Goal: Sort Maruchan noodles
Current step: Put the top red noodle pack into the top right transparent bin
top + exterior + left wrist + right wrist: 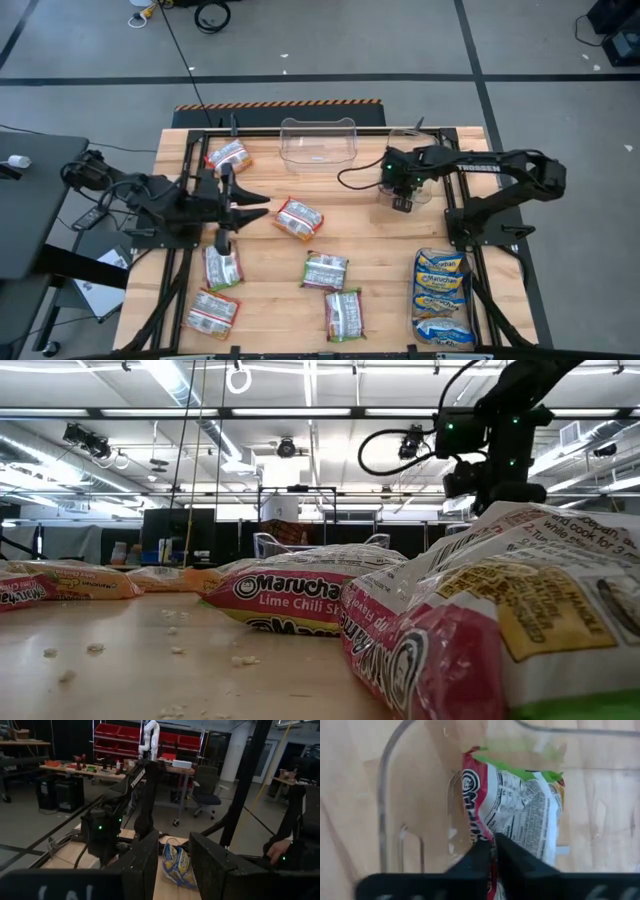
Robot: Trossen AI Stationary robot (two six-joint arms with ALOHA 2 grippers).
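Nearest item: front packet (500, 625), red, white and yellow print, lying flat at the near edge of the table (385, 240) and filling the right of the low view. Just behind it: Lime Chili packet (300, 592), red-and-white, also flat. Handling, as judged: light; the shiny film is likely to slip under the pads; the noodle block inside is probably stiff but brittle, so a hard squeeze across the face could crack it. A crimped end seam or a long edge looks the safest hold. Loose packets (299, 217) on the table, counted from above and including the two just listed: six, in red-and-white or green-and-white, and I cannot split them surely by colour. Two lie near the middle of the near edge, two at the near left, one mid-table, one at the far left. Blue-and-yellow stack (441, 295), near right: three or four overlapping packets, exact count not clear. Left hand (174, 842): mid-table on the left side, fingers a little apart, nothing between them, waiting. Right hand (495, 842): farther back on the right, above the small clear bin (384, 800), fingers closed together, pinching the edge of the held packet (520, 810), red, green and white. That packet hangs within the bin's outline, and whether it touches the bin floor cannot be told. Farthest item: large clear bin (318, 152), one, at the far edge. Packets in all: ten or eleven.
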